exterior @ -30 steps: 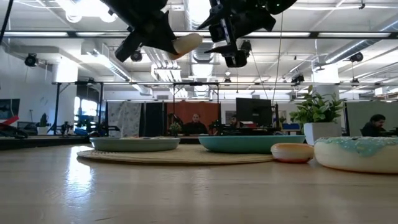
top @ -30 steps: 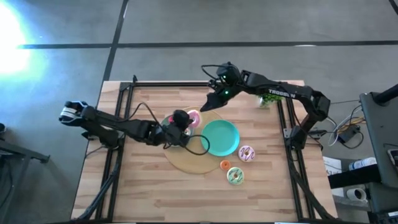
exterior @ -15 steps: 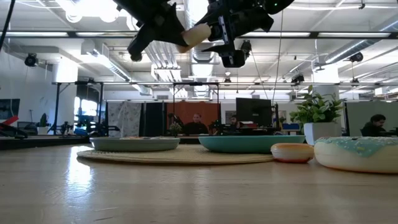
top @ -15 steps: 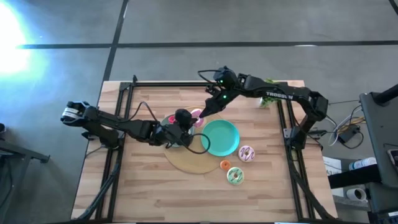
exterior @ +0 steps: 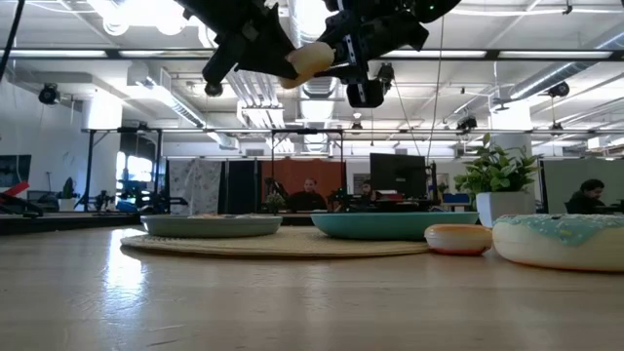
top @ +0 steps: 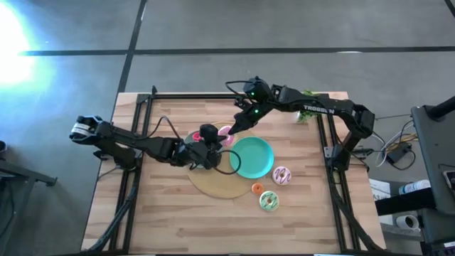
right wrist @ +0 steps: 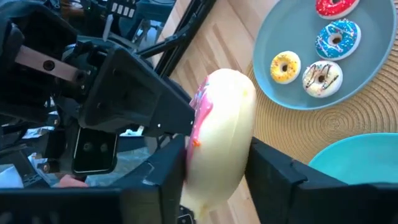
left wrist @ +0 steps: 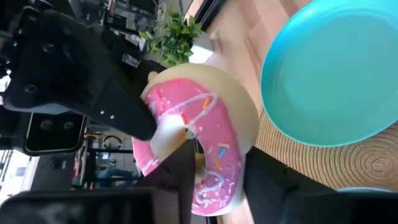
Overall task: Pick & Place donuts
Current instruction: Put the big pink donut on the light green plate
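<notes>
1. My table [top: 170, 213] is pale wooden planks with a dark frame along its sides.
2. A round woven mat [top: 217, 186] lies at its centre.
3. At 4 o'clock from the mat, three donuts sit directly on the wood: a lilac one [top: 282, 175], a small orange one [top: 257, 188] and a green one [top: 269, 202].
4. A potted plant [top: 307, 114] stands at 2 o'clock.

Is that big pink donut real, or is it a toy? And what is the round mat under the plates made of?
The pink donut looks like a toy, likely smooth moulded plastic or rubber: its icing shines evenly and the sprinkles look painted on. Both grippers, left and right, grip it without denting it. The round mat looks like woven straw or similar fibre, matte tan, with coiled rings showing.
</notes>
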`<control>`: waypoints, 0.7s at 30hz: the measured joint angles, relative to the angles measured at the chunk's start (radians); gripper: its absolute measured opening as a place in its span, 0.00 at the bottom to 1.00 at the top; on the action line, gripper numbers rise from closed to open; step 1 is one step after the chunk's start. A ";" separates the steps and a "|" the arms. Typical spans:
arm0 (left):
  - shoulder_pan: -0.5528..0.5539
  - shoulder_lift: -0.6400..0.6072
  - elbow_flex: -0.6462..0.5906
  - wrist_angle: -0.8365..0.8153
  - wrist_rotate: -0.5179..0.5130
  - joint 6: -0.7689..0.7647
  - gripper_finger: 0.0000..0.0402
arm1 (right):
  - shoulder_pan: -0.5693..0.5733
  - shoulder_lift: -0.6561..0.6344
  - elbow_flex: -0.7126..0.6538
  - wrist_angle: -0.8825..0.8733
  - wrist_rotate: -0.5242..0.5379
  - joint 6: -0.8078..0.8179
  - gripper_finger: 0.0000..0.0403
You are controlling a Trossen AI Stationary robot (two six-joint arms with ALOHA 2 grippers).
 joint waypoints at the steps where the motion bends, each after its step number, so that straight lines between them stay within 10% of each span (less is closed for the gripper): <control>1: 0.000 0.000 0.000 -0.001 -0.007 0.000 0.27 | 0.000 0.000 0.000 0.000 0.001 0.000 0.34; 12: -0.002 -0.045 0.000 -0.355 -0.160 -0.351 0.32 | -0.003 -0.007 0.000 -0.225 0.161 -0.131 0.08; 21: -0.006 -0.166 -0.013 -0.775 0.042 -1.020 0.32 | 0.022 -0.004 -0.176 -0.352 0.184 -0.226 0.07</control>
